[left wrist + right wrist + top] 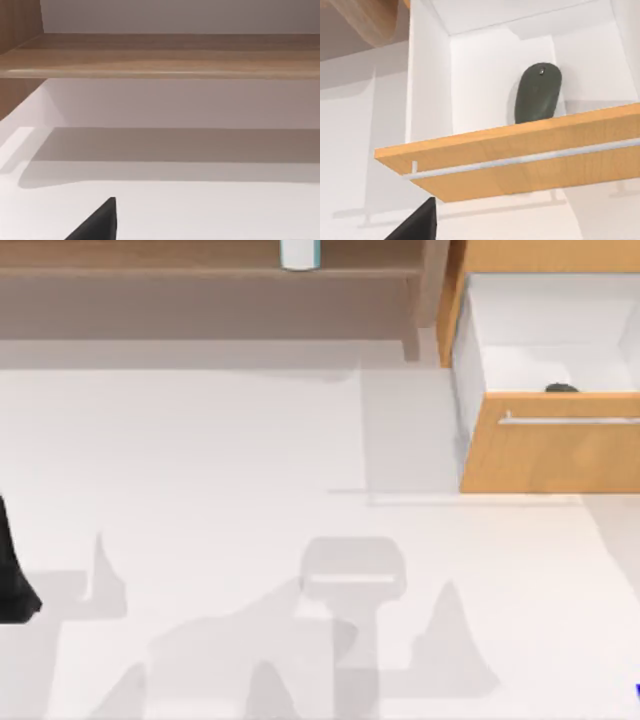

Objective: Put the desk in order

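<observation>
White desk (200,490): open drawer (550,445) holds a mouse (537,92); end effector states cannot tell.

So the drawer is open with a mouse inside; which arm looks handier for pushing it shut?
Probably the right. Its wrist camera looks straight at the drawer, its handle and the mouse inside. The drawer sits at the table's right side, while the left arm is at the far left edge.
</observation>
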